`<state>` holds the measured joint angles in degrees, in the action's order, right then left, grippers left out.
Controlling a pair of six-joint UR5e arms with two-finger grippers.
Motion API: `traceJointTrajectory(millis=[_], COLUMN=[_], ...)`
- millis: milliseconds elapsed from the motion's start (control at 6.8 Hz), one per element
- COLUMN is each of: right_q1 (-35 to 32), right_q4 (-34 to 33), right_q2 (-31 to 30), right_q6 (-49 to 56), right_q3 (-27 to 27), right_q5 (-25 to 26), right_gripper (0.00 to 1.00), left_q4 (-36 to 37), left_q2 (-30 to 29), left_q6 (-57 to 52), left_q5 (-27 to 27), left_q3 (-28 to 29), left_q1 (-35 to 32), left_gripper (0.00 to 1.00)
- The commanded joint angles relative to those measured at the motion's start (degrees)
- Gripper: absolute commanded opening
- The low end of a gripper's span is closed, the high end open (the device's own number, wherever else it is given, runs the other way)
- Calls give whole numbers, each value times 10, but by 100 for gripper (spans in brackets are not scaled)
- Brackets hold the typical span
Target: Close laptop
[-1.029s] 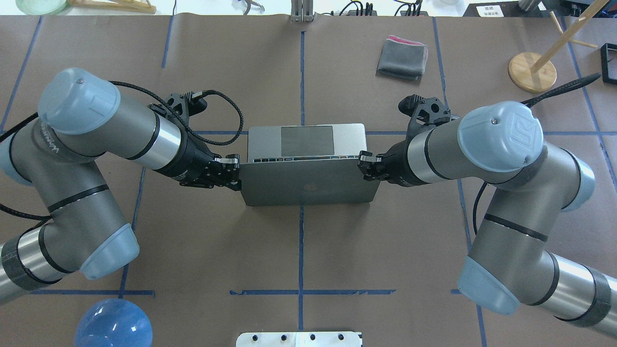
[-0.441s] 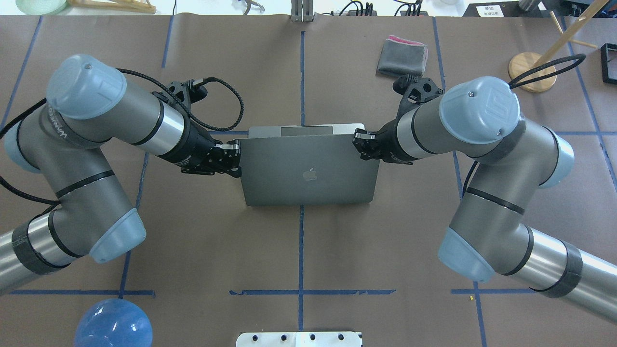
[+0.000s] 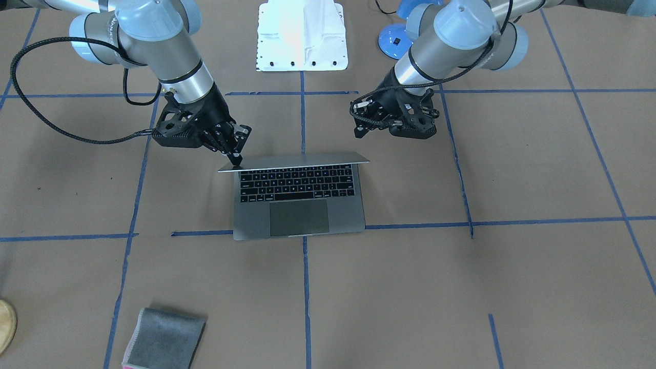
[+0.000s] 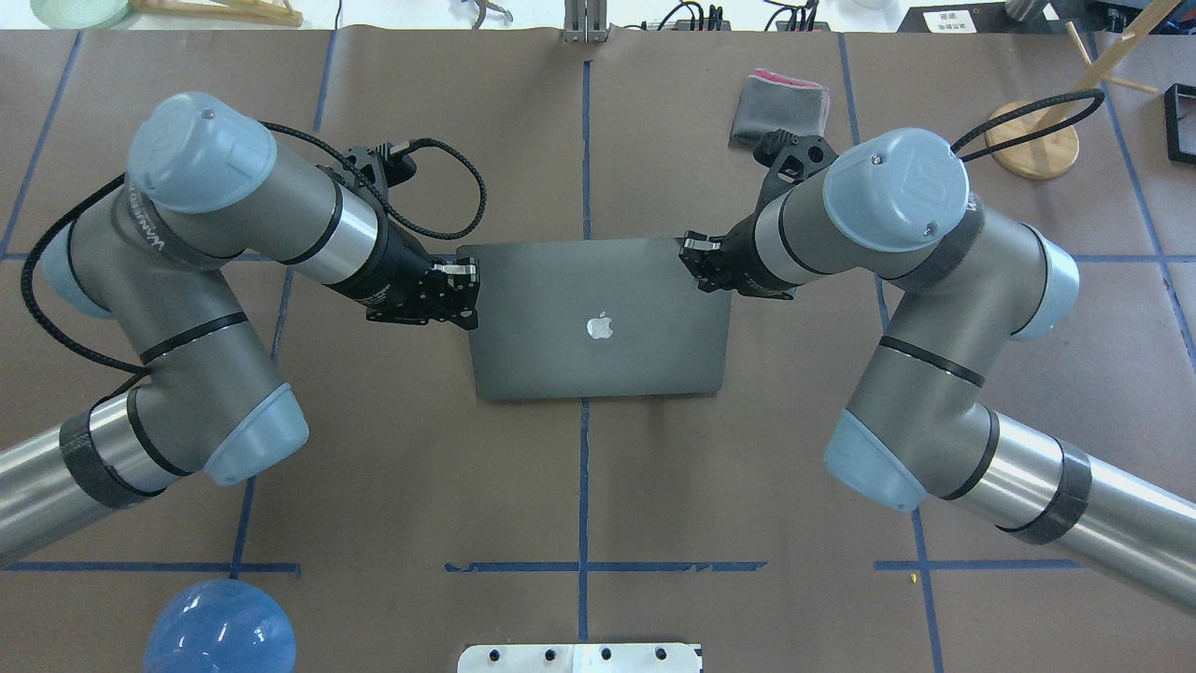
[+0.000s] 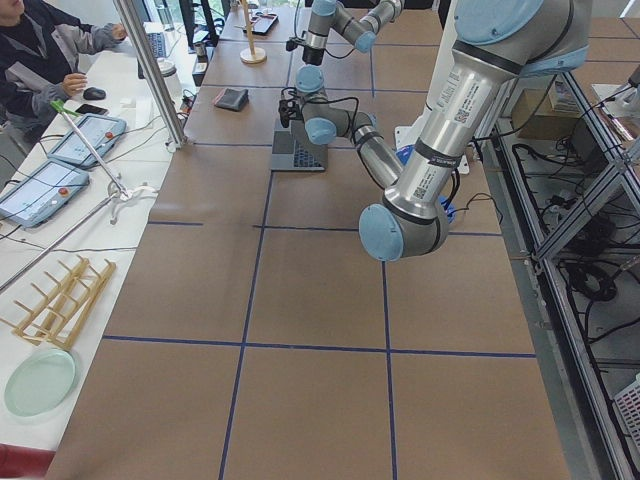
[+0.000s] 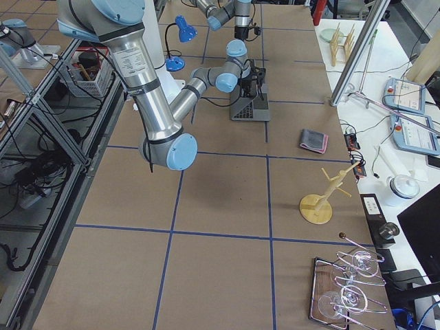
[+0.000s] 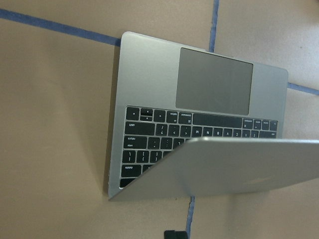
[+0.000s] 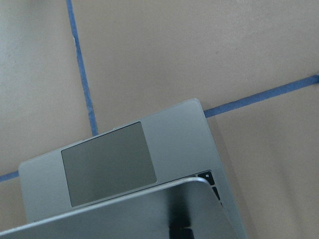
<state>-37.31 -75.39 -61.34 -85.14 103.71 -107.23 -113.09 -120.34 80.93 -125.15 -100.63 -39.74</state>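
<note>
Grey cloth (image 4: 780, 114) and wooden stand (image 4: 1028, 159) well apart from half-shut laptop (image 4: 598, 322) — both jaws closed at its lid

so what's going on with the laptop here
Two robot arms are closing the laptop on the paper-covered table. The right gripper has a fingertip on one far corner of the lid. The left gripper sits by the opposite edge, though whether it touches the lid is unclear. The lid is tilted well forward over the keyboard but not shut: the keys and trackpad show in the front-facing view.
</note>
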Motion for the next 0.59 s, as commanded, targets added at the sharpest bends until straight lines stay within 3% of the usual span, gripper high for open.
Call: traceJointTrajectory(millis=[0,441], right_q1=[-8,-13], right_q4=[1,1], right_q2=[17,32], right_q6=[13,19], right_q3=[-38,-81], right_q5=[0,0], right_gripper=[0,0], left_q4=[-3,-8], left_q2=[-23,-63], left_q6=[-5,-13], left_q5=[1,17], left_q3=[47,118], left_q1=[-9,-16], left_gripper=[0,0])
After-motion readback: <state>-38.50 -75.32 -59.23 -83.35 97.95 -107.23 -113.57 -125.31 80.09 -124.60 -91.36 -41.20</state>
